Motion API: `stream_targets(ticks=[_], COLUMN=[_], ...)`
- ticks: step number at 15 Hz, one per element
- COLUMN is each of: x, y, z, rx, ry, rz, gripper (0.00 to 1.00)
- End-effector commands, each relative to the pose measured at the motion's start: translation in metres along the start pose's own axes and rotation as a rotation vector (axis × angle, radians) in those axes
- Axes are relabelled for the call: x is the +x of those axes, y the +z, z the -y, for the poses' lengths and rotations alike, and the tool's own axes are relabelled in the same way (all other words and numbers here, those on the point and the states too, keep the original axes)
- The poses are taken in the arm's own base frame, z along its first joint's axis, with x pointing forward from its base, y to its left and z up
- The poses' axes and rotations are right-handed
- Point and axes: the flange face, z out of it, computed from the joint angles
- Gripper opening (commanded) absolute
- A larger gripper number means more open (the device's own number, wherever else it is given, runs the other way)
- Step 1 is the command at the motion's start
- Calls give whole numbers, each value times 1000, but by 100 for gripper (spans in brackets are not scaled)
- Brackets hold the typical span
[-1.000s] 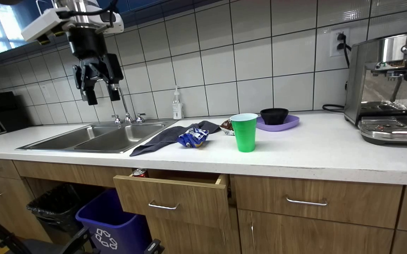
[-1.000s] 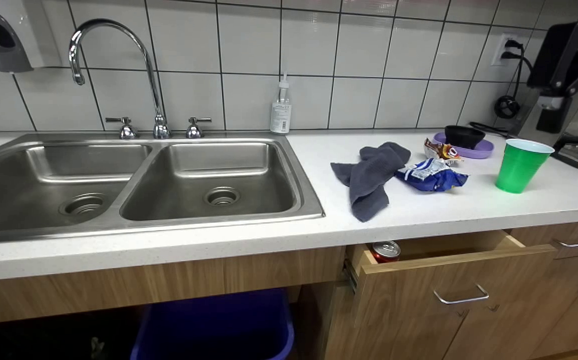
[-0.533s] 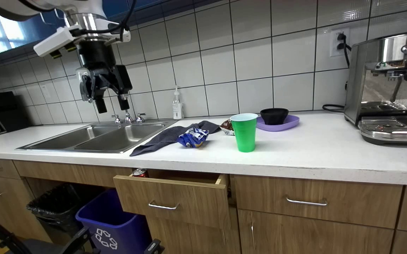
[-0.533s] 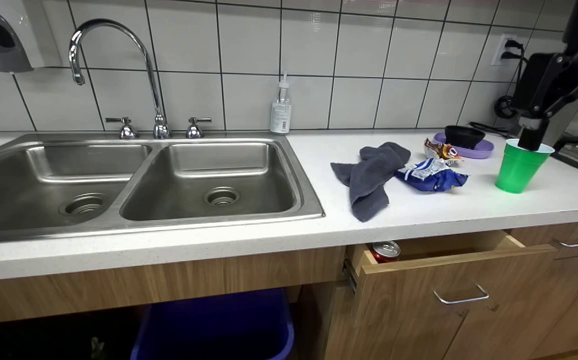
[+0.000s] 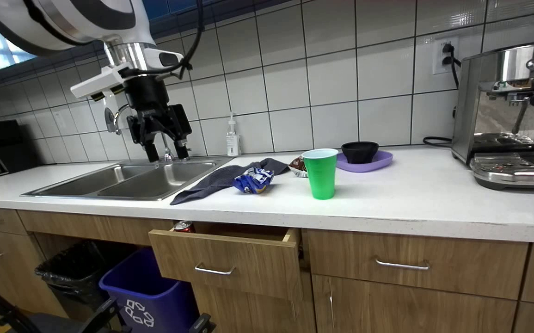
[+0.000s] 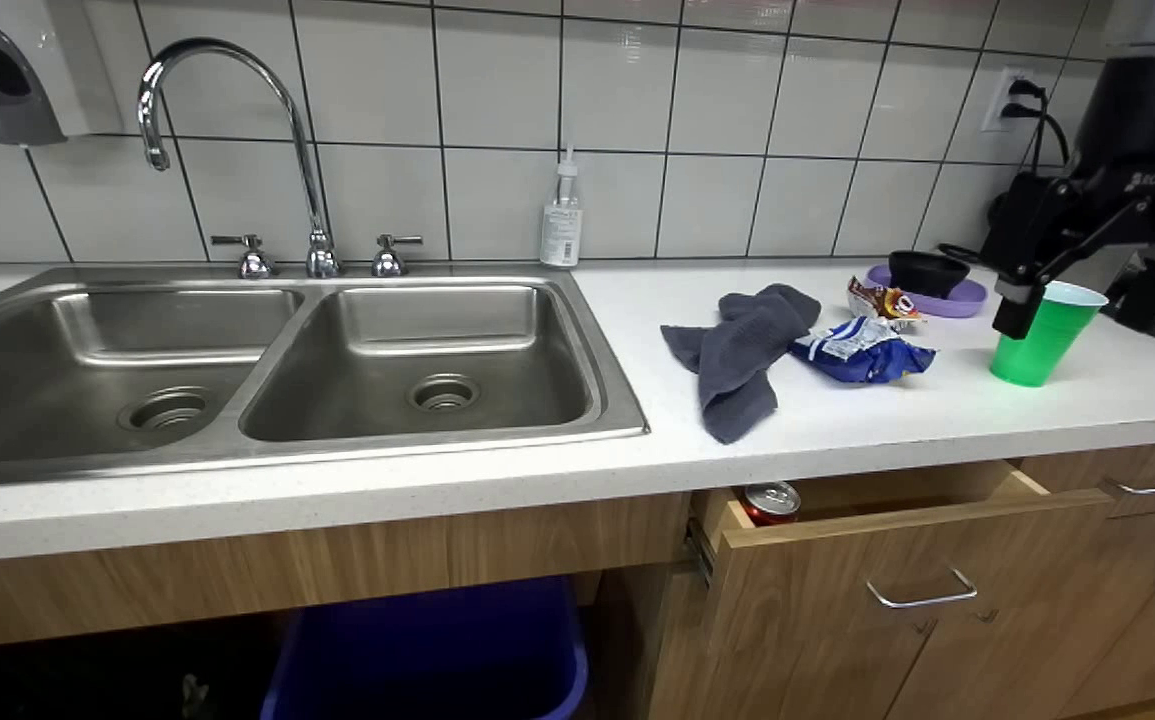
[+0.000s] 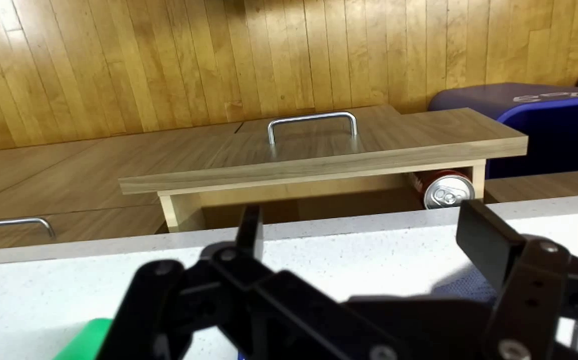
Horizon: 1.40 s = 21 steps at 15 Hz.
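My gripper (image 5: 168, 153) hangs open above the counter, nothing between its fingers. In the wrist view its two pads (image 7: 489, 245) stand wide apart, with white countertop (image 7: 349, 255) showing between them. Beyond the counter edge, a drawer (image 7: 319, 155) is pulled out, and a red can (image 7: 446, 191) with a silver top sits in its corner. A green cup (image 6: 1042, 345) stands upright on the counter, partly behind a finger in an exterior view. Beside it lie a crumpled blue wrapper (image 6: 862, 350), a brown wrapper (image 6: 882, 302) and a dark grey cloth (image 6: 742, 355).
A double sink (image 6: 447, 360) with a tall faucet (image 6: 307, 170) lies beside the cloth. A black bowl (image 5: 359, 151) sits on a purple plate (image 5: 382, 161). An espresso machine (image 5: 516, 115) stands at one end. Below are a blue recycling bin (image 5: 149, 296) and a black-lined bin (image 5: 75, 268).
The arm has come down toward the counter, moving rightward in one of the exterior views and leftward in another. Its fingers have stayed apart. The objects have not moved.
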Motion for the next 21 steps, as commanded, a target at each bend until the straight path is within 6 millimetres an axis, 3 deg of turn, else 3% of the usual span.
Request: stream_targets(ticks=[1, 8, 21], x=[11, 28, 34], y=[22, 62, 129], z=[-8, -10, -11], rx=[4, 31, 38], ry=[-14, -32, -87], rz=[-16, 2, 47], gripper=[100, 100, 100])
